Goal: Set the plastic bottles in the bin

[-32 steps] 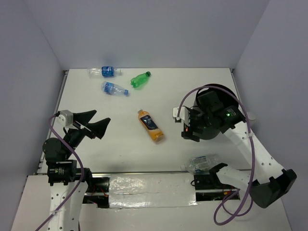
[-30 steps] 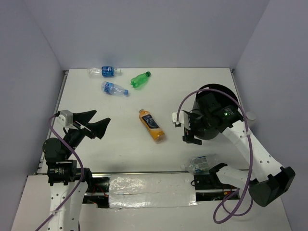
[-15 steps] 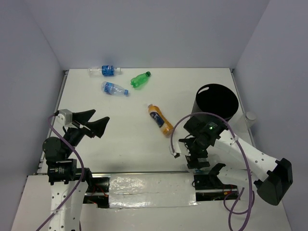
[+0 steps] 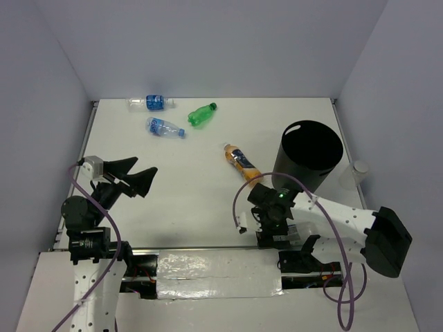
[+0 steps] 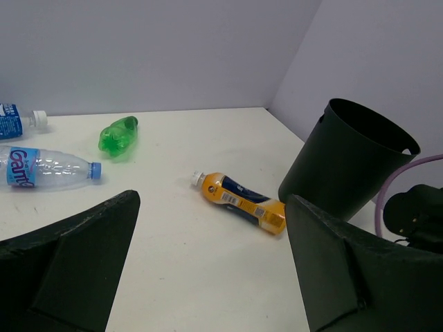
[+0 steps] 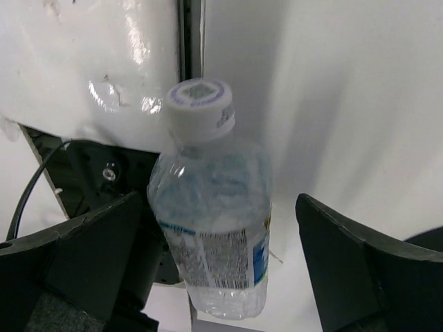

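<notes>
The black round cylindrical bin (image 4: pixel 303 180) stands upright on the right side of the white table (image 4: pixel 180 200). From above its inside shows only black, so whether anything lies in it cannot be told; the left wrist view shows just its outer wall and rim.

Five bottles are in sight, all outside the bin:
- The orange plastic bottle with a dark label (image 4: pixel 241 163) lies on its side just left of the bin.
- The green plastic bottle (image 4: pixel 202 114) lies toward the far edge.
- A clear plastic bottle with a blue label (image 4: pixel 151 103) lies at the far edge, to the left of the green one.
- A second clear blue-labelled bottle (image 4: pixel 165 127) lies just nearer than the first.
- A third clear bottle with a white cap (image 6: pixel 214 235) lies at the table's near edge (the top view shows part of it beside the right gripper, and the right wrist view shows it whole).

The right gripper (image 6: pixel 218 200) hangs over that third bottle. Its fingers are spread wide, one on each side with a gap on both, and they grasp nothing.

The left gripper (image 4: pixel 138 171) is above the table's left side, fingers wide apart and empty.

A pale translucent thing (image 4: pixel 353 173) to the right of the bin is too faint to make out.
</notes>
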### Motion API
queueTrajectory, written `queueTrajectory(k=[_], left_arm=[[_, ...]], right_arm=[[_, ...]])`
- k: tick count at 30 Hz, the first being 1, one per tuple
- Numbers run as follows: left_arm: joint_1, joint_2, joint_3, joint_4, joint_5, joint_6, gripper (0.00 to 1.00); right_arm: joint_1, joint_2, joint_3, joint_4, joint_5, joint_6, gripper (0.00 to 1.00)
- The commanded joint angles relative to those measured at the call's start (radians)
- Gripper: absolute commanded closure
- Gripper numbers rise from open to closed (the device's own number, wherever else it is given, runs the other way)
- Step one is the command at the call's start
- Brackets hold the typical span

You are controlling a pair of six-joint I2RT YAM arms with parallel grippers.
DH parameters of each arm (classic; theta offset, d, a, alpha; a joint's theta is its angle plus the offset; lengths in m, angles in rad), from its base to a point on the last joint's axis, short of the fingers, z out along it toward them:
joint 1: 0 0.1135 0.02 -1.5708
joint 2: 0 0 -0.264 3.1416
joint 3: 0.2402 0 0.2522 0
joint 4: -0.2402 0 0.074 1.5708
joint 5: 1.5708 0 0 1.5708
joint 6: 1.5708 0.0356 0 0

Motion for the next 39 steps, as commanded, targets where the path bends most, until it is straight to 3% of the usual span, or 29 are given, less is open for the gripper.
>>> queueTrajectory(k=[1,5,8,9,11,14,18,22,24,28,33,39], left_arm=[[0.008,0.008,-0.01,0.057,0.015,-0.03,0.01],[0.008,0.014,-0.011,0.058,0.01,-0.035,0.01],[0.006,0.016,-0.011,0.06,0.01,-0.039,0.01],[0.008,0.016,-0.011,0.061,0.009,-0.042,0.01],[0.008,0.017,-0.013,0.063,0.009,-0.044,0.02],[0.008,0.022,-0.014,0.072,0.009,-0.051,0.02],[0.006,0.06,-0.025,0.115,0.044,-0.088,0.04],[-0.03,0.213,0.003,0.108,0.098,-0.111,0.06],[-0.078,0.27,0.049,0.022,0.096,-0.09,0.06],[-0.214,0.368,0.107,-0.115,-0.054,0.001,0.04],[-0.418,0.523,0.174,-0.198,-0.204,0.005,0.02],[-0.59,0.738,0.262,-0.193,-0.375,-0.114,0.01]], right_arm=[[0.038,0.081,0.031,0.07,0.05,0.105,0.0],[0.079,0.152,0.045,0.07,0.058,0.145,0.09],[0.099,0.187,0.056,0.067,0.064,0.162,0.35],[0.099,0.192,0.058,0.064,0.066,0.165,0.52],[0.104,0.186,0.061,0.056,0.055,0.162,0.68],[0.104,0.123,0.106,0.03,0.018,0.151,0.77],[0.092,0.017,0.296,-0.04,-0.066,0.139,0.79],[-0.006,-0.029,0.542,-0.039,-0.146,0.125,0.86],[-0.118,-0.032,0.68,-0.011,-0.212,0.122,0.87],[-0.342,-0.026,0.879,0.096,-0.287,0.182,0.91],[-0.597,-0.028,0.961,0.3,-0.28,0.335,0.93],[-0.825,-0.081,0.822,0.561,-0.19,0.391,0.93]])
